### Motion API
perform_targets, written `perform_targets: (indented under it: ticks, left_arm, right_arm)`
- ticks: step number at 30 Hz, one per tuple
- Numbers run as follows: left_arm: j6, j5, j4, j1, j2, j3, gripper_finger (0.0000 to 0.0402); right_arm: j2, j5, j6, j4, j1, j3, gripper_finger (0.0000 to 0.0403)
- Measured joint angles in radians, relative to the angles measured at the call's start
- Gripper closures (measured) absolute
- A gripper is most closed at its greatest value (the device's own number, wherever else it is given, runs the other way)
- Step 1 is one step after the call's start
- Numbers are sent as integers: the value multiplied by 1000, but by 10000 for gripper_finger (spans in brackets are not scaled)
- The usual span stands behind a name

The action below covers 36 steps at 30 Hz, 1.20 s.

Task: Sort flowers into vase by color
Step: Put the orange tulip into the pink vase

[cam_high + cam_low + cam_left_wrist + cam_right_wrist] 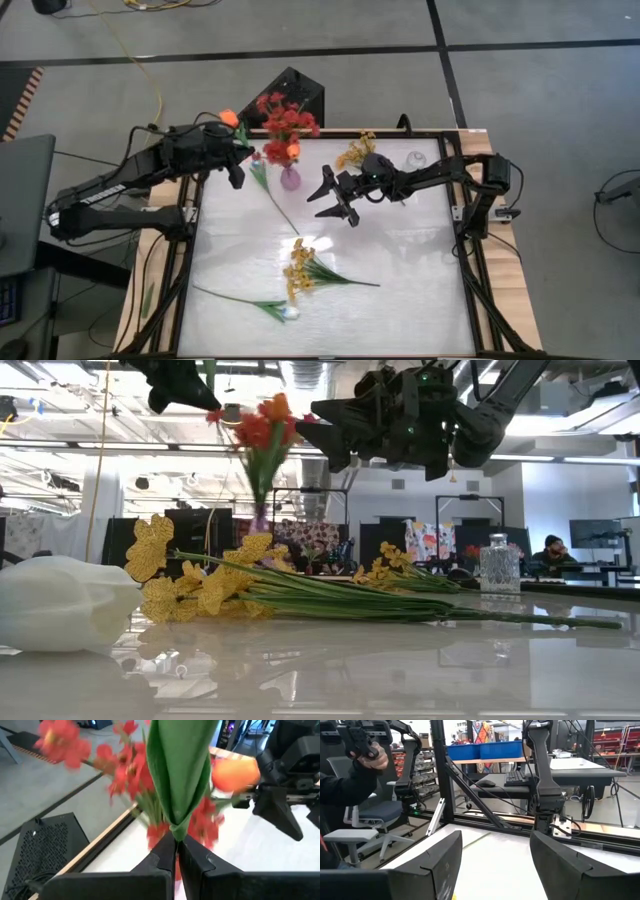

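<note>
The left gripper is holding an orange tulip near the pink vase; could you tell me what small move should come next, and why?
Probably lower the orange tulip into the pink vase: the left gripper is shut on its leaf beside that vase, which already holds red sprays and another orange tulip.

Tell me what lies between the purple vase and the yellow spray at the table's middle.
In the high view, one loose green stem lies slanted on the table between the purple vase and the yellow spray; otherwise that stretch is bare.

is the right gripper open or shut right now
Open. The right gripper hovers above the table with its two fingers spread wide apart in its wrist view, nothing between them.
</note>
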Motion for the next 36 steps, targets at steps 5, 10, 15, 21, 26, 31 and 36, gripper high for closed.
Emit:
perform_targets:
  ticks: [5,10,15,21,26,31,36]
  left_arm:
    - [0,-19,5,0,-11,0,401]
    - [-5,-20,8,0,-25,0,401]
    - [-11,-20,16,-2,-17,0,401]
    - [5,-18,113,-26,-2,-1,401]
    - [18,-25,147,-40,8,-1,401]
    - [35,-26,176,-41,42,-2,401]
    - [65,-44,191,-31,73,-1,401]
  right_arm:
    - [0,0,-4,-10,6,0,143]
    - [-1,72,-156,-171,-14,0,143]
    - [11,301,-192,-265,-90,0,143]
    - [113,364,-185,-229,-156,67,143]
    - [238,345,-185,-233,-160,187,143]
    - [263,335,-186,-225,-169,222,143]
    - [263,362,-217,-233,-168,222,143]
